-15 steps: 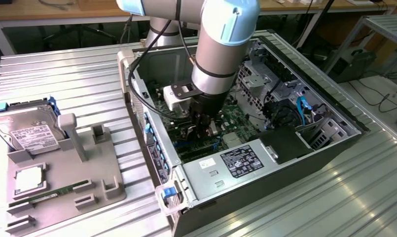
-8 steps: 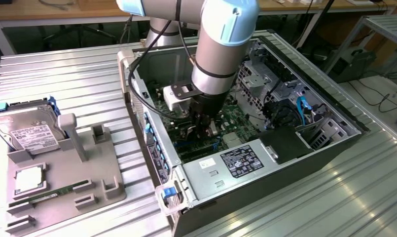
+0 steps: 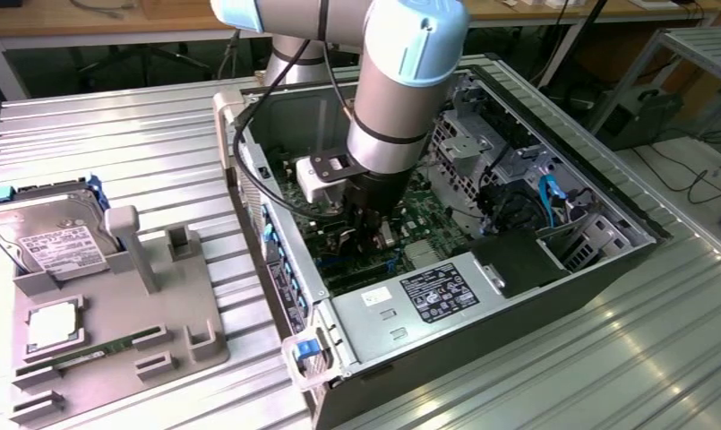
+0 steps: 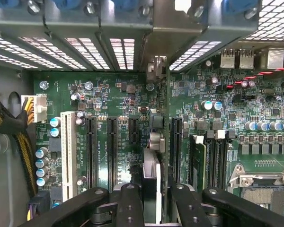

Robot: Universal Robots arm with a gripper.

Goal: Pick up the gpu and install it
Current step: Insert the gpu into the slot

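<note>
My gripper reaches down into the open computer case, low over the green motherboard. Seen from the wrist, the gripper is shut on the gpu, which shows edge-on as a thin card between the black fingers. The card runs from the fingers to the slotted rear wall of the case, where its pale metal end bracket stands. It lies in line between two long black expansion slots. Whether its edge sits in a slot I cannot tell.
A white slot, a yellow-black cable bundle and the processor socket flank the card. The power supply fills the case's near end. At the exterior view's left, a grey holder carries a hard drive and a RAM stick.
</note>
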